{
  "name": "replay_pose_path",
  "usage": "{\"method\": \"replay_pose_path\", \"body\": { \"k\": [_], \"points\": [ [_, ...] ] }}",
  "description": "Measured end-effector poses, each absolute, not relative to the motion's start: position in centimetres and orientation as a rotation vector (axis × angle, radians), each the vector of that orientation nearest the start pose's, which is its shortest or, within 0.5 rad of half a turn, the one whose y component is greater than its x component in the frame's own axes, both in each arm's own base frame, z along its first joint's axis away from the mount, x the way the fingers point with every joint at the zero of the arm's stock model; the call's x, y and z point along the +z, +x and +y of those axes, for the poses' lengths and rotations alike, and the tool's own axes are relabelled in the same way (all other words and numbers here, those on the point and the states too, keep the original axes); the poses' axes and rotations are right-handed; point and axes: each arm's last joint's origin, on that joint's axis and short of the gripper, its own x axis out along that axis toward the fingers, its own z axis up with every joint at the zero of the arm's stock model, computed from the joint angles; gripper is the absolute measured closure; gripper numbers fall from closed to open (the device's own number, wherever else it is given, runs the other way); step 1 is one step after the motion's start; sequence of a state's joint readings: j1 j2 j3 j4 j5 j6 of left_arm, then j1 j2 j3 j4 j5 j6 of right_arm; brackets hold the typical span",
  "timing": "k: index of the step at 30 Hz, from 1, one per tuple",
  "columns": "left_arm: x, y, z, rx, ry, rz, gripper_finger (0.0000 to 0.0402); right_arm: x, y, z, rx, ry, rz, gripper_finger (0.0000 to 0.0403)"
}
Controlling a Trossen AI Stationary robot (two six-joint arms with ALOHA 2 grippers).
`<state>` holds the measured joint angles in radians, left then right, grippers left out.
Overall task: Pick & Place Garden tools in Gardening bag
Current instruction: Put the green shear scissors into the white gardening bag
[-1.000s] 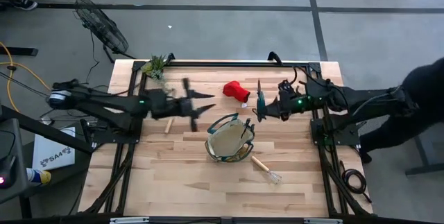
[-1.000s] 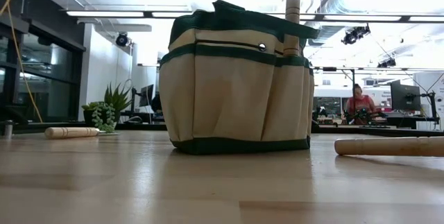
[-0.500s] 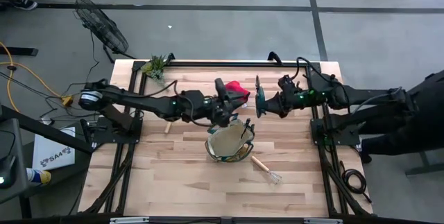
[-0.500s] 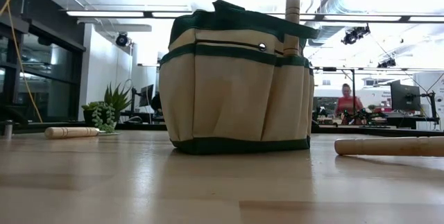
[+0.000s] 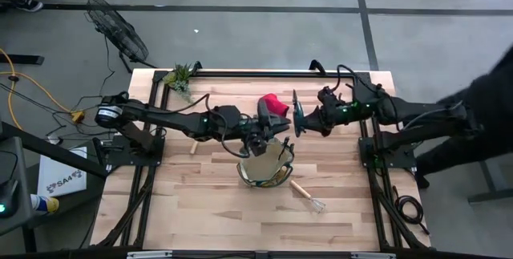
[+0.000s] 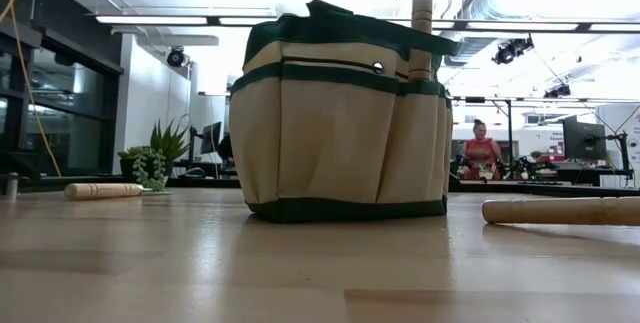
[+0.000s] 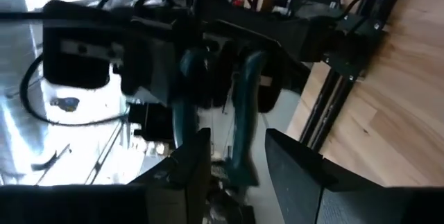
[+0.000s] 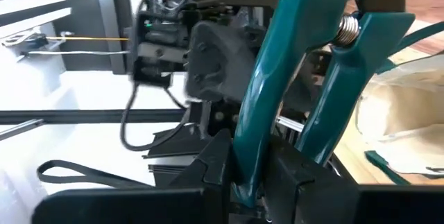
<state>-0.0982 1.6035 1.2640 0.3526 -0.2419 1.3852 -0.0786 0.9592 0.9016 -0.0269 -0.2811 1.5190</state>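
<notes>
The tan gardening bag stands upright on its base mid-table, a wooden handle sticking up out of it. Level above the bag's far right side, my right gripper is shut on a green-handled pruner. My left gripper is open and level over the bag's far rim, facing the pruner just short of it. The red glove lies beyond the bag. On the table lie a wire rake and a wooden-handled tool. My right gripper pinches one of the pruner's two green handles between its two fingers. The fingers come level from the table's right side and lie across the handle. The pruner is lifted clear, held roughly level in the air, lying front to back.
A leafy plant sprig sits at the far left corner. Black frame rails run along both table sides. Bare wood lies near the front edge. A person is in the room beyond the table.
My left gripper has swung from left of the bag toward the table's right, ending over the bag's far rim close to the pruner, and has rolled about its own axis. My right gripper has kept the pruner almost in place.
</notes>
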Motion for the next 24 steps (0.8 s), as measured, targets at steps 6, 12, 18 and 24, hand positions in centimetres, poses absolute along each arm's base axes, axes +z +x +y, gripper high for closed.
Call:
{"method": "replay_pose_path", "body": {
  "k": [6, 12, 18, 24],
  "points": [
    [33.8, 37.7, -3.0, 0.133, 1.4, 0.126, 0.0268, 35.2, 22.0, -0.9, 0.1, 1.528, 0.249, 0.036],
    [33.5, 38.0, -3.0, 0.112, 1.443, 0.116, 0.0268, 34.9, 22.8, -1.0, 0.112, 1.532, 0.256, 0.036],
    [33.5, 38.0, -3.1, 0.108, 1.443, 0.107, 0.0268, 34.9, 23.4, -1.0, 0.124, 1.53, 0.228, 0.036],
    [33.5, 38.0, -3.1, 0.104, 1.443, 0.112, 0.0268, 34.9, 23.6, -1.1, 0.123, 1.531, 0.215, 0.036]
  ]
}}
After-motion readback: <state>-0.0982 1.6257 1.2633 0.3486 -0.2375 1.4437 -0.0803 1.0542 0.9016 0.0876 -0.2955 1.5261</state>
